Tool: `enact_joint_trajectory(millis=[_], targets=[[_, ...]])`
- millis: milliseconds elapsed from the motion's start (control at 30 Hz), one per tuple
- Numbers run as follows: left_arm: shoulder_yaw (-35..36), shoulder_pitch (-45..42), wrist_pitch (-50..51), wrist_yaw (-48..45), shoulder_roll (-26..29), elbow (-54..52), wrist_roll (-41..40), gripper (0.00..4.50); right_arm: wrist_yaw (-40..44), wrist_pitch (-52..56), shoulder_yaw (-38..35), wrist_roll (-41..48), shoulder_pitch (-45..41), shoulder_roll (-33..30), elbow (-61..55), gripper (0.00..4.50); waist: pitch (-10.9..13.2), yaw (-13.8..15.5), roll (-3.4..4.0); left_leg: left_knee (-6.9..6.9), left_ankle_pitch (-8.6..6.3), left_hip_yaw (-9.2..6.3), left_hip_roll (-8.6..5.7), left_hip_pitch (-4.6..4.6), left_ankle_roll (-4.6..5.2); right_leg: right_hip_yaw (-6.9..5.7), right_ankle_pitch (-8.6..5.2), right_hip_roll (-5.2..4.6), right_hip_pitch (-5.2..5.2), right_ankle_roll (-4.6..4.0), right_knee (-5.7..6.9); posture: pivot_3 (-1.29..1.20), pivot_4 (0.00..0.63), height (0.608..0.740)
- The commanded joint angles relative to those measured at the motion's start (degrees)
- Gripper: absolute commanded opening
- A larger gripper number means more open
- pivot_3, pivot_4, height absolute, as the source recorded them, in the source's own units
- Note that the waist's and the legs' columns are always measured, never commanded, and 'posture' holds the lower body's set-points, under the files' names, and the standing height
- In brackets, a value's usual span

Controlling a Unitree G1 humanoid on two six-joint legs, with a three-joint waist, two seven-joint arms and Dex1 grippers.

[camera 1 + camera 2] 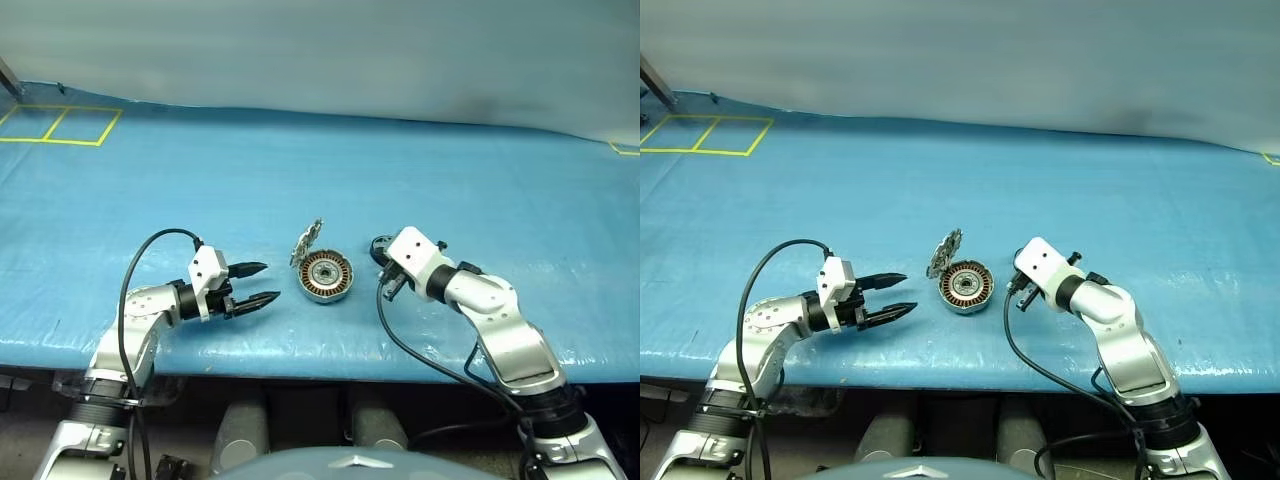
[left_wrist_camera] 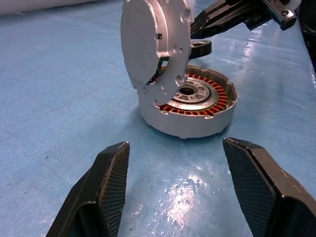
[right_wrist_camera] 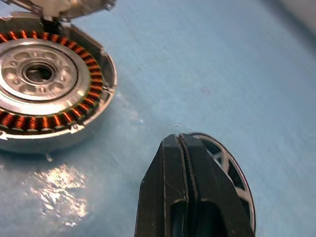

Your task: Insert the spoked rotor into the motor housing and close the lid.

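- Head views: blue table cover [image 1: 300,170] wide and bare to the far side, near edge just below both arms; yellow taped squares [image 1: 60,125] at the far left corner; pale wall behind
- Near the middle, close to the near edge: motor housing [image 1: 326,276] flat on the cover, copper winding ring [image 1: 967,285] showing inside round a silver bearing
- Lid [image 1: 306,243] raised on the housing's far-left rim, nearly upright, housing open
- Left of the housing, a clear gap between: left gripper [image 1: 251,284], fingers spread, gripping nothing, pointing right at the housing
- Right of the housing: right gripper [image 1: 384,262] shut, at the spoked rotor [image 1: 381,245], which is just right of the housing, outside it
- Left wrist view: two parted black fingers [image 2: 101,190] with bare, glossy blue cover between them and the housing; lid's plain grey face towards the camera; right gripper beyond the housing
- Right wrist view: shut fingers [image 3: 190,192] over the rotor's near rim, spokes visible beside them; whether touching, cannot tell; housing apart from the rotor, a strip of cover between
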Motion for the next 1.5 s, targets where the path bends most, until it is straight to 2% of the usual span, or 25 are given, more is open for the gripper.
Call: enact_joint_trajectory(millis=[33, 233, 400, 600, 767, 867, 933, 1033, 1233, 1467, 1500], targets=[[-0.16, -1.42, -1.32, -0.89, -0.22, 0.63, -0.35, 3.28, -0.30, 0.87, -3.11, 2.74, 1.84, 0.09, -4.58, 0.04, 0.00, -0.08, 0.00, 0.00, 0.00, 0.00, 0.00, 0.01, 0.00, 0.00, 0.00, 0.00, 0.00, 0.00, 0.00, 0.00, 0.150, 0.740], [-0.55, -2.18, -1.95, -1.17, -0.91, 1.75, -0.12, 3.28, 3.79, -0.44, -0.81, 6.39, 2.76, -1.60, -7.05, 0.04, 0.00, -0.09, 0.00, 0.02, 0.00, 0.00, 0.00, 0.01, 0.00, 0.01, 0.00, 0.00, 0.02, 0.01, 0.00, 0.00, 0.150, 0.740], [-0.73, -2.47, -2.14, -1.18, -1.15, 2.07, -0.05, 3.28, 5.49, -1.87, 1.38, 6.94, 0.05, -3.15, -6.84, 0.04, 0.00, -0.10, 0.00, 0.03, 0.00, -0.01, 0.00, 0.01, 0.00, 0.01, 0.00, 0.00, 0.03, 0.01, 0.00, 0.00, 0.150, 0.740], [-0.71, -2.08, -2.65, -0.91, -1.57, 2.07, 0.21, 3.28, 11.27, -4.69, 9.60, 4.51, -8.58, -6.52, -3.02, 0.04, 0.00, -0.13, 0.00, 0.04, 0.00, -0.02, 0.00, 0.02, 0.00, 0.00, 0.00, 0.00, 0.02, 0.00, 0.01, 0.00, 0.150, 0.740], [-0.77, -2.31, -2.68, -0.26, -1.94, 2.29, 0.41, 3.28, 22.36, -7.98, 16.91, 2.60, -17.53, -12.35, -1.28, 0.04, 0.02, 0.00, 0.02, 0.02, 0.00, -0.01, -0.01, -0.03, 0.00, 0.00, 0.00, 0.00, 0.00, 0.00, -0.02, 0.00, 0.150, 0.740], [-0.70, -2.38, -2.66, 0.04, -1.95, 2.12, 0.30, 3.28, 26.89, -10.73, 20.71, 0.02, -23.53, -13.84, 1.40, 0.61, 0.02, -0.05, 0.02, 0.04, 0.00, -0.01, 0.00, -0.02, 0.00, 0.00, 0.00, 0.00, 0.00, 0.00, -0.01, 0.00, 0.150, 0.740], [-0.62, -1.86, -2.76, 0.37, -1.94, 1.83, 0.30, 3.28, 28.44, -13.19, 23.13, -3.11, -27.00, -14.10, 3.87, 1.21, 0.02, -0.08, 0.03, 0.04, 0.00, -0.02, 0.00, 0.00, 0.00, -0.01, 0.00, 0.00, 0.01, 0.00, 0.00, 0.00, 0.150, 0.740], [-0.34, -0.92, -2.97, 1.04, -1.98, 1.47, 0.26, 3.28, 33.58, -16.95, 26.88, -6.31, -31.42, -14.86, 7.18, 1.21, 0.02, -0.11, 0.03, 0.03, 0.00, 0.00, 0.00, -0.01, 0.00, 0.00, 0.00, 0.00, -0.02, 0.00, 0.00, 0.00, 0.150, 0.740], [0.07, 0.29, -3.09, 1.99, -1.68, 0.55, 0.07, 3.28, 39.23, -22.07, 30.79, -9.78, -36.60, -12.41, 13.39, 1.21, 0.03, -0.04, 0.04, 0.00, 0.00, 0.01, 0.00, -0.03, 0.00, -0.01, 0.12, 0.00, -0.05, -0.18, 0.00, 0.00, 0.150, 0.740], [0.49, 1.59, -2.90, 3.05, -1.64, -0.65, -0.24, 3.28, 43.08, -24.00, 31.57, -11.80, -39.38, -9.87, 16.66, 1.21, 0.03, -0.03, 0.04, 0.02, 0.00, 0.02, 0.00, -0.02, -0.01, -0.01, 0.14, 0.00, -0.05, -0.21, 0.02, 0.00, 0.150, 0.740], [0.57, 1.80, -2.88, 3.15, -1.59, -0.84, -0.28, 3.28, 43.33, -24.19, 31.44, -11.94, -39.58, -9.62, 16.82, 1.56, 0.03, -0.03, 0.05, 0.02, 0.01, 0.02, 0.00, -0.02, -0.01, -0.01, 0.15, 0.00, -0.05, -0.23, 0.02, 0.00, 0.150, 0.740]])
